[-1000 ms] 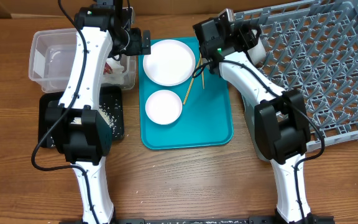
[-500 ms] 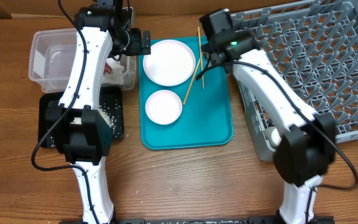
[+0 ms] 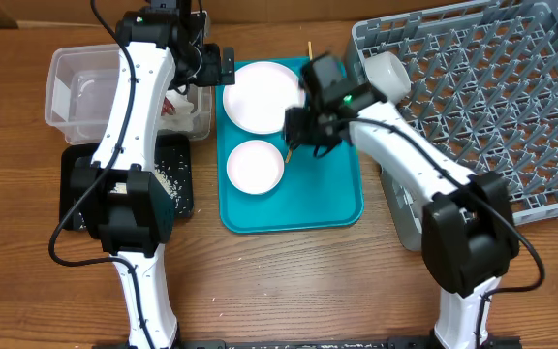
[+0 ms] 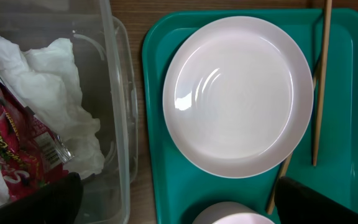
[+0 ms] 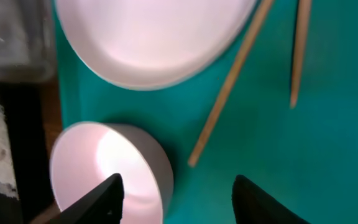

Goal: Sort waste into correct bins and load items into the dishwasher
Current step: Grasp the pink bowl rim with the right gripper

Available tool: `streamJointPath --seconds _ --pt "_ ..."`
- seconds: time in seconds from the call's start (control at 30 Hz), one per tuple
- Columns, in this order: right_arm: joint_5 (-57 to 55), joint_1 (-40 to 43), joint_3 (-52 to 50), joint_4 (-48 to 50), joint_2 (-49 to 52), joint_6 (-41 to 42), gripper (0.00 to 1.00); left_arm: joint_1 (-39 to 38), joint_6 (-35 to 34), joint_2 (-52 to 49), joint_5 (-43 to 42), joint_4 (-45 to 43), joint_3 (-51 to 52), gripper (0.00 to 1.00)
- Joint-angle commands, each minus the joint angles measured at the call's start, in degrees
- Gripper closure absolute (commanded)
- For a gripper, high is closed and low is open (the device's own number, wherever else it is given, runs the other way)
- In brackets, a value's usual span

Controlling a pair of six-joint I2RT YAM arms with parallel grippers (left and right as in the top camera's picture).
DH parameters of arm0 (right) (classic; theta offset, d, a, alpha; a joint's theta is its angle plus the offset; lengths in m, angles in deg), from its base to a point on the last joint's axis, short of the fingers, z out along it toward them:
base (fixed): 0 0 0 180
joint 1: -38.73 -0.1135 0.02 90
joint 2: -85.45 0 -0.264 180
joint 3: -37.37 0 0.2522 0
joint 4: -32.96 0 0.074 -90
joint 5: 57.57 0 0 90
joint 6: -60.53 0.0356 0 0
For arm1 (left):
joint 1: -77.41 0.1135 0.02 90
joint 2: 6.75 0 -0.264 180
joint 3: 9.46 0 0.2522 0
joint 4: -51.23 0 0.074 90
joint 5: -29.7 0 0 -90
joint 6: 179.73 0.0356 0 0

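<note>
Since one second ago the right arm has swung off the dish rack [image 3: 511,116] and come over the teal tray [image 3: 327,194]; the left arm has not moved.

1. Left side: the left gripper [image 4: 185,200] hangs at the seam between the clear tub [image 3: 66,97] and the tray. Its fingers are spread fully and hold nothing.
2. Tray: the pale pink plate [image 3: 263,95] lies at the far end, the small white bowl [image 3: 255,166] nearer.
3. Target, as judged: the small white bowl. The chopsticks [image 5: 229,87] lie just right of both dishes. Their long axes run from far right to near left, and one leans on the plate rim.
4. Right side: the right gripper [image 5: 179,196] hovers directly over the chopsticks' near ends, so this arm is nearer. Its fingers stand partly spread, touching nothing. The bowl sits beside the left finger [image 5: 107,196].
</note>
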Motion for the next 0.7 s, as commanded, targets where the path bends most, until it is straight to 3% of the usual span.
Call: streamJointPath --seconds 0.0,0.23,0.33,0.4,0.5,0.67 --pt "1.22 -0.94 -2.03 1.7 -0.22 7.65 0.48 -0.39 -0.35 0.61 -0.61 -0.22 -1.27 0.0" --pt "1.2 -2.8 -6.08 6.14 1.09 12.02 0.59 -0.39 -0.35 0.61 -0.61 -0.2 -1.27 0.0" --pt "1.25 -3.28 -6.58 5.97 2.27 13.0 0.72 -0.39 -0.35 0.61 -0.61 -0.2 -1.27 0.0" --pt "1.2 -3.58 -6.67 5.92 2.49 12.96 0.75 -0.39 -0.35 0.61 -0.61 -0.2 -1.27 0.0" --pt "1.22 -3.54 -6.58 6.14 2.49 12.96 0.96 -0.39 -0.35 0.61 -0.61 -0.22 -1.27 0.0" --pt "1.2 -1.25 -5.03 4.48 0.35 12.5 0.96 -0.42 -0.35 0.61 -0.61 -0.2 -1.27 0.0"
